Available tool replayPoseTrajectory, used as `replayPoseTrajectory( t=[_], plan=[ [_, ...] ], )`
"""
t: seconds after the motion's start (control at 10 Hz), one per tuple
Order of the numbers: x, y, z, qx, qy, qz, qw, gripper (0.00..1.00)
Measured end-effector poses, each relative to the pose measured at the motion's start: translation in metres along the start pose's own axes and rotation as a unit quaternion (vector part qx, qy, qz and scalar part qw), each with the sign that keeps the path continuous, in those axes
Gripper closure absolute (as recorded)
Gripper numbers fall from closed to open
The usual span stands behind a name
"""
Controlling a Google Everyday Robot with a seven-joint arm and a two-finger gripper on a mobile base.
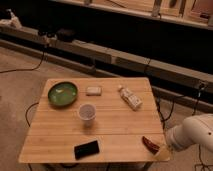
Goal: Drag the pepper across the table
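The gripper (161, 149) sits low at the table's (120, 127) front right corner, just beside the pepper (150, 144); how wide it stands, or whether it grips anything, cannot be told. The pepper lies near the front edge. To its left is bare wood, then a black phone (87, 149). Farther back are a white cup (87, 113), a green bowl (62, 93), a pale block (93, 90) and a white tube (130, 97) whose label is unreadable.
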Motion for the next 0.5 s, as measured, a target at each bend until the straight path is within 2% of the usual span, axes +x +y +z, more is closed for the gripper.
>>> replayPoseTrajectory(
  t=[0.1,0.3,0.5],
  plan=[
    [0.001,0.001,0.004,0.002,-0.001,-0.002,1.0000,0.20],
    [0.001,0.006,0.014,-0.004,-0.017,0.007,0.9998,0.20],
    [0.000,0.006,0.015,-0.005,-0.020,0.006,0.9998,0.20]
  ],
)
